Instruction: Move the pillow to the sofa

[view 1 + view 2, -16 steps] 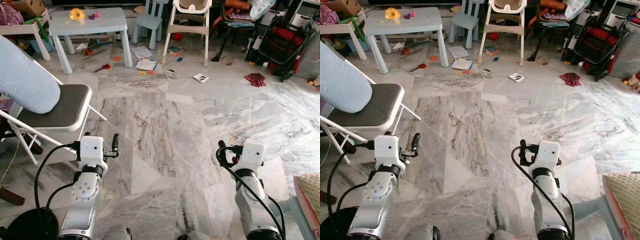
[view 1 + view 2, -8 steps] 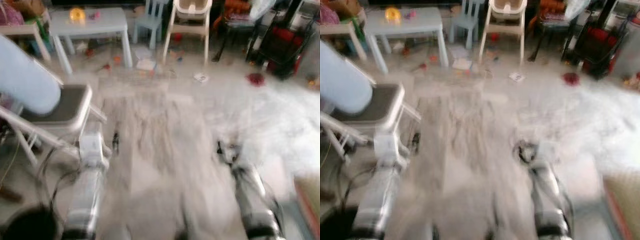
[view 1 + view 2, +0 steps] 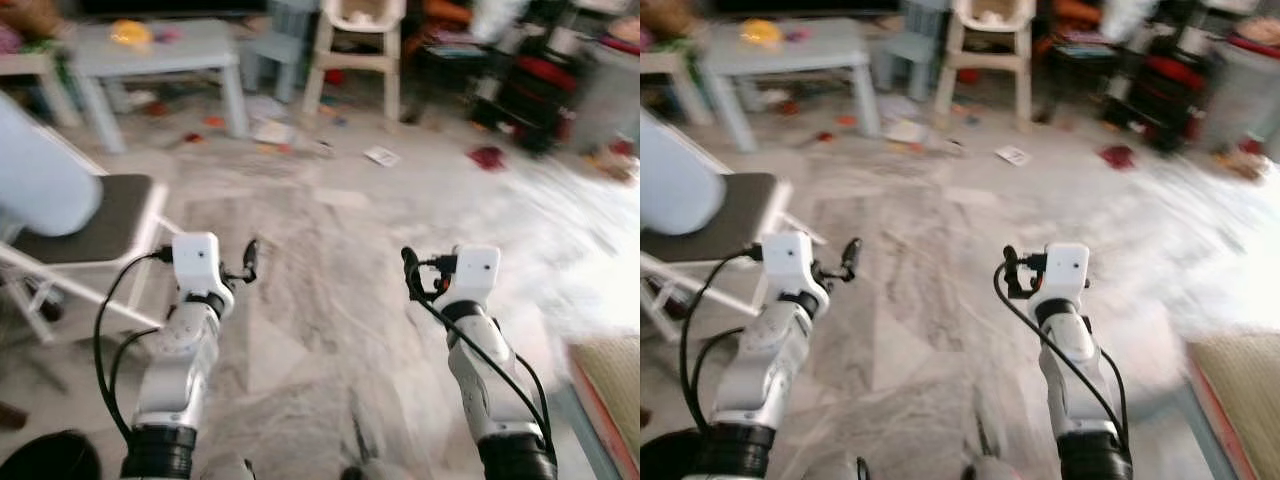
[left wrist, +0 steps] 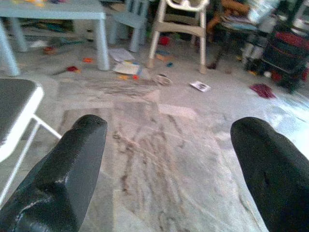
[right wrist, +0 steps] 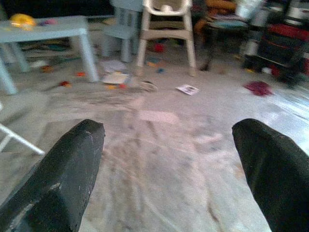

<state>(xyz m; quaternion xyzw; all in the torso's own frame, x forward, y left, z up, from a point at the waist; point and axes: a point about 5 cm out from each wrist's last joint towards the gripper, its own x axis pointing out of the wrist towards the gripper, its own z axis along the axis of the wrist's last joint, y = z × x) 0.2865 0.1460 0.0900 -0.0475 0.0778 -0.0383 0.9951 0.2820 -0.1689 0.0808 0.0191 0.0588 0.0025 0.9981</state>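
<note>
The pale blue pillow (image 3: pixel 40 180) rests on the dark seat of a white folding chair (image 3: pixel 105 222) at my left, its upper part cut by the picture's edge. My left gripper (image 3: pixel 249 262) is held out over the marble floor just right of the chair, apart from the pillow. In the left wrist view its black fingers (image 4: pixel 72 169) stand wide open with nothing between them. My right gripper (image 3: pixel 409 274) hovers over bare floor, and its fingers (image 5: pixel 67 169) are open and empty too. A beige textured cushion (image 3: pixel 612 375) with a red edge shows at the lower right.
At the back stand a light blue child's table (image 3: pixel 150 50), a small blue chair (image 3: pixel 265 40), a white high chair (image 3: pixel 355 45) and a dark stroller (image 3: pixel 540 90). Papers and toys (image 3: pixel 270 130) litter the floor beyond. Marble floor (image 3: pixel 330 240) lies ahead between the arms.
The whole picture has shifted left and is blurred, so the camera has moved. Both grippers now sit higher and closer together in the view. The pillow stays on the chair.
</note>
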